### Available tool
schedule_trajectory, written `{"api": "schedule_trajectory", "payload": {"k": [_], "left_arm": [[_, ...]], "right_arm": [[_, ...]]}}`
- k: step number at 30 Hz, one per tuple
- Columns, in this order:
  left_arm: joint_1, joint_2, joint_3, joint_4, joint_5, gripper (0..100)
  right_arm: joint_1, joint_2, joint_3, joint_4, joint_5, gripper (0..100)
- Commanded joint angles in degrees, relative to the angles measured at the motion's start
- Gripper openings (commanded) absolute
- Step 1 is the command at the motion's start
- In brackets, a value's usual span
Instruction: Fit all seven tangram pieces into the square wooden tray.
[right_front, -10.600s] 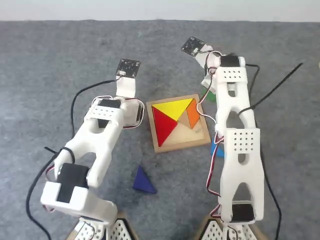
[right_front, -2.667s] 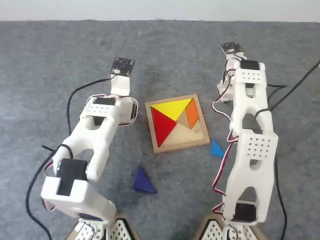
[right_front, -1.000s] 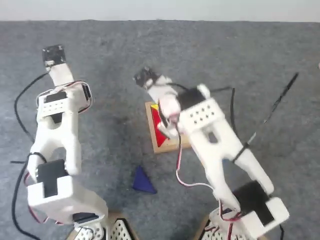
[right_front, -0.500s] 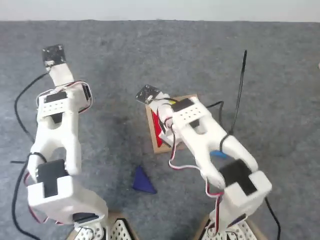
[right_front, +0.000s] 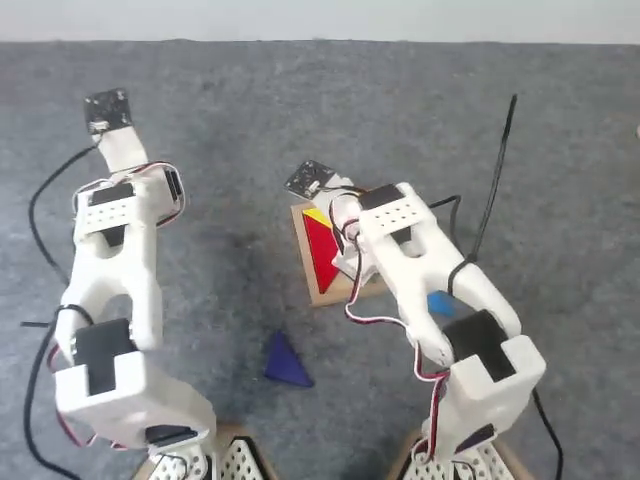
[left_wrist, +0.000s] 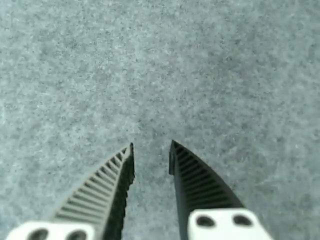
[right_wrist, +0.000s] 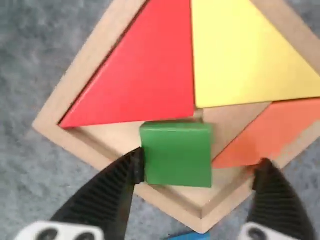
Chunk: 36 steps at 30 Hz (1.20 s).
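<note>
The square wooden tray (right_wrist: 75, 82) holds a red triangle (right_wrist: 145, 75), a yellow triangle (right_wrist: 245, 55) and an orange piece (right_wrist: 265, 135). A green square (right_wrist: 176, 154) lies at the tray's bare part, below the red triangle. My right gripper (right_wrist: 199, 166) is open around it, one finger touching the square's side and the other well apart. In the high view the right arm (right_front: 400, 240) covers most of the tray (right_front: 303, 262). A dark blue triangle (right_front: 287, 362) and a light blue piece (right_front: 440, 303) lie on the carpet. My left gripper (left_wrist: 151, 150) is open above bare carpet.
The left arm (right_front: 115, 230) stands far to the left of the tray over grey carpet. A black cable (right_front: 495, 170) rises behind the right arm. The carpet's far edge meets a pale wall at the back.
The right arm's wrist has shifted to the left above the tray and its elbow has folded closer to the base. The left arm has swung further left.
</note>
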Motion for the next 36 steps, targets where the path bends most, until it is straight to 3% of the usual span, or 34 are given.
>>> {"api": "schedule_trajectory", "payload": {"k": [1, 16, 24, 36], "left_arm": [[0.6, -0.4, -2.2, -1.1, 0.2, 11], [1.5, -0.4, -2.2, -1.1, 0.1, 11], [1.5, -0.4, -2.1, -1.1, 0.1, 11], [1.5, -0.4, -1.6, -1.2, 0.1, 11]], "right_arm": [[-0.5, -0.7, -3.4, 0.8, 0.6, 35.8], [5.8, -9.1, 0.8, 1.1, 0.2, 35.8], [5.1, -8.9, 9.1, -7.5, 0.2, 35.8], [3.7, -0.8, 4.4, -9.2, -0.3, 35.8]]}}
